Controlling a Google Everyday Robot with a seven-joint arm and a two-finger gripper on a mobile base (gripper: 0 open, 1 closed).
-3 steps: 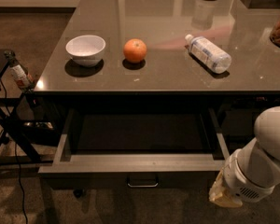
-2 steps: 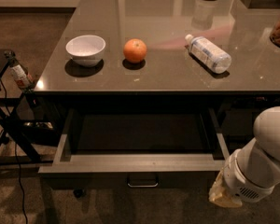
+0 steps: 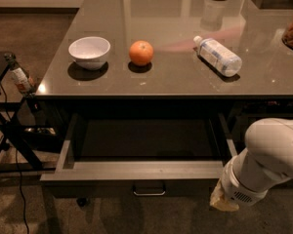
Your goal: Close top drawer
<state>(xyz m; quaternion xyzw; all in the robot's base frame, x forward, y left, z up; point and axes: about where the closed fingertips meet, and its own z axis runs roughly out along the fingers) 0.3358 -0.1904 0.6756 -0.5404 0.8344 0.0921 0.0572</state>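
Camera view: top drawer (image 3: 136, 170) left of pincer (image 3: 223, 202).

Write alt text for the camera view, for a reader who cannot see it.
The top drawer stands pulled open under a dark table; the gripper hangs by its front corner. On the table: white bowl, orange, lying bottle.

White bowl (image 3: 89, 51), orange fruit (image 3: 141, 52), clear bottle (image 3: 218, 56) on a glossy grey table (image 3: 176, 79). Dark drawer (image 3: 136, 170), grey rim; yellowish hand (image 3: 223, 202), white arm (image 3: 273, 155), low right.
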